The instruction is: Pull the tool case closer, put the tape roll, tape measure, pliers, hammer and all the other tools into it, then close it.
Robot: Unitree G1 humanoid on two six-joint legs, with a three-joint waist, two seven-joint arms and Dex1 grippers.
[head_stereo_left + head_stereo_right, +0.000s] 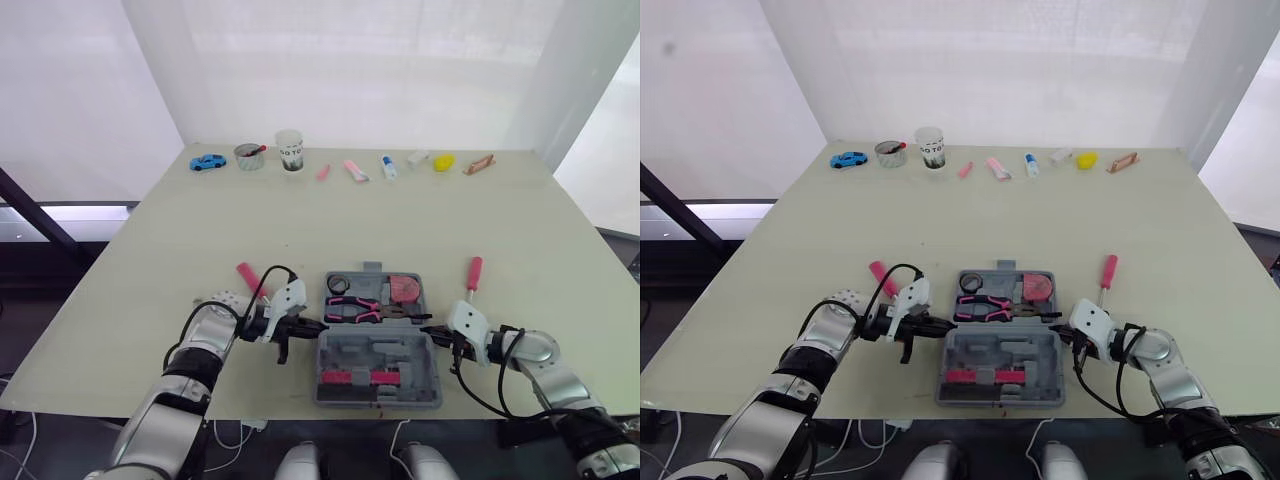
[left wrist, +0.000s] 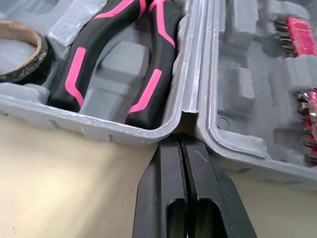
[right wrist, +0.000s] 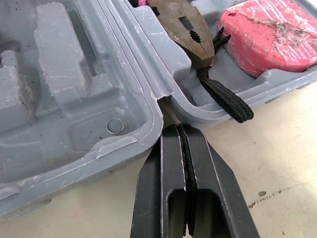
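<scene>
The grey tool case [image 1: 385, 350] lies open at the table's front middle. Its far half holds a black tape roll [image 1: 339, 283], pink-and-black pliers [image 1: 360, 310] and a pink tape measure [image 1: 404, 288]. Pink bit holders [image 1: 358, 378] sit in the near half. My left gripper [image 1: 312, 326] is shut, tips at the case's left hinge notch [image 2: 185, 116]. My right gripper [image 1: 430, 331] is shut too, tips at the right hinge notch [image 3: 166, 106]. A pink-handled tool [image 1: 247, 273] lies on the table left of the case. A pink-handled screwdriver [image 1: 474, 272] lies to its right.
Along the table's far edge stand a blue toy car [image 1: 208, 162], a small bowl [image 1: 249, 157], a cup [image 1: 290, 150], a white tube [image 1: 387, 166], a yellow object [image 1: 444, 162] and a brown one [image 1: 479, 164]. The case's near half reaches close to the table's front edge.
</scene>
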